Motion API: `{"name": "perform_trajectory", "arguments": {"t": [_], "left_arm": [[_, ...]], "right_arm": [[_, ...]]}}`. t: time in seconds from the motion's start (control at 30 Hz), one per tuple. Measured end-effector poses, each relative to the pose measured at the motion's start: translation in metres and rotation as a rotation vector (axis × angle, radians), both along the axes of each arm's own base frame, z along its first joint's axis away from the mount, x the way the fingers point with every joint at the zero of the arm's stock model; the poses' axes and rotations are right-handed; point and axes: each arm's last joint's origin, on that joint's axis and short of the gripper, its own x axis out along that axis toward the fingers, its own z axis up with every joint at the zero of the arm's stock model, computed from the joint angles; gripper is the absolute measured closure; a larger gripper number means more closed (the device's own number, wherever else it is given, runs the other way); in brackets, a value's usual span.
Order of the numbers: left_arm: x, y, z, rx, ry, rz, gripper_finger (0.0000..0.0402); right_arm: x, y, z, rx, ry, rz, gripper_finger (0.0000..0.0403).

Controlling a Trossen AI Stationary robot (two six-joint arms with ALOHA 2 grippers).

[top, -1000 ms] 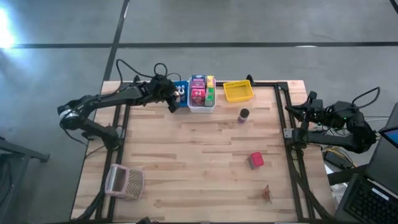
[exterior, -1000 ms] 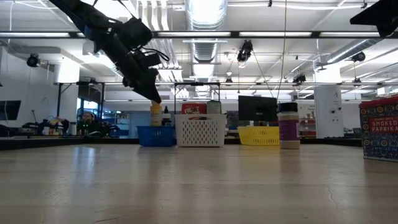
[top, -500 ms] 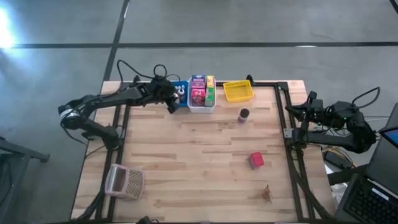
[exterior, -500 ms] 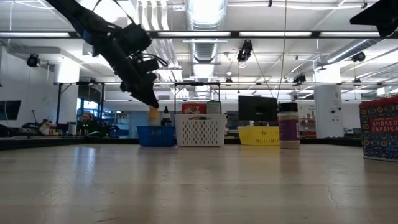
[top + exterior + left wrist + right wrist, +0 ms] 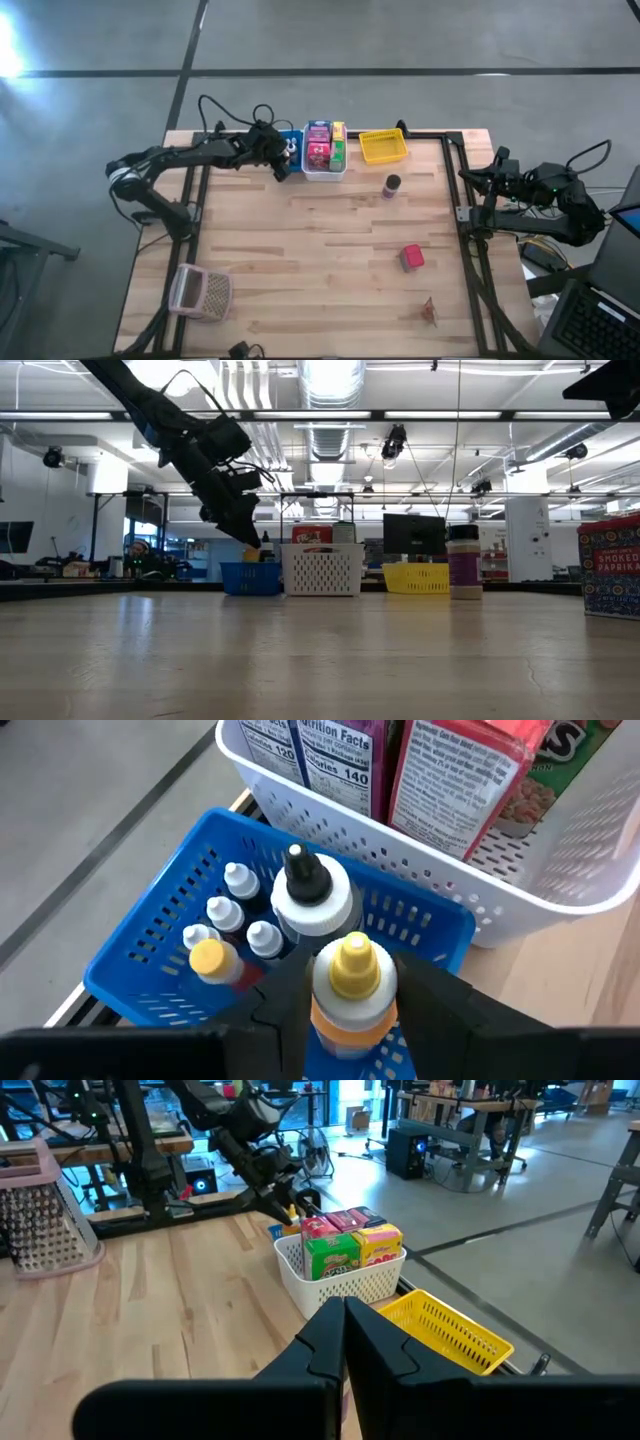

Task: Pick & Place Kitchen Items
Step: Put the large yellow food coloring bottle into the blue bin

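- The blue bin [image 5: 150,935] at the worktop's [image 5: 320,250] far edge holds several small bottles: white-capped ones [image 5: 240,880], one with a yellow cap [image 5: 207,956] and a larger white one with a black tip [image 5: 305,890].
- The white bin [image 5: 325,170], touching the blue one, holds upright boxes: pink [image 5: 318,132], red [image 5: 318,155], green and yellow [image 5: 338,130].
- The yellow bin [image 5: 383,146] stands just beside the white one; I cannot tell any contents.
- The left claw [image 5: 345,1000] lowers, still part open, around a yellow-capped orange bottle [image 5: 350,985] in the blue bin.
- A dark jar [image 5: 391,185], a red box [image 5: 411,257] and a small reddish item [image 5: 430,312] lie on the worktop; a pink mesh basket [image 5: 200,291] lies at the near left.
- The right claw [image 5: 345,1315], fingers pressed together and empty, waits off the right edge.
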Motion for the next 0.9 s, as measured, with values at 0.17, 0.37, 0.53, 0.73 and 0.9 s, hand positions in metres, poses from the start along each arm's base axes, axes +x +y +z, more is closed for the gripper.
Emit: {"name": "perform_trajectory", "arguments": {"t": [0.17, 0.37, 0.53, 0.73, 0.9], "left_arm": [[-0.0019, -0.0007, 0.001, -0.005, 0.002, 0.004, 0.026], [-0.005, -0.003, 0.0013, -0.02, 0.013, 0.005, 0.0245], [-0.0046, -0.0026, 0.0018, -0.004, 0.018, -0.009, 0.0242], [-0.0034, -0.0015, 0.0056, 0.001, 0.003, -0.026, 0.0206], [-0.0034, -0.0009, 0.008, 0.002, 0.021, -0.037, 0.0164]], "right_arm": [[0.0, 0.0, 0.0, 0.0, 0.0, 0.0, 0.0394], [-0.0001, 0.0, 0.0, 0.0, 0.0, 0.0, 0.0394], [-0.0001, 0.0, 0.0, 0.0, -0.001, 0.0, 0.0394], [-0.0001, 0.0, 0.0, 0.0, -0.001, 0.0, 0.0394], [0.0, 0.0, 0.0, 0.0, 0.0, 0.0, 0.0394]]}}
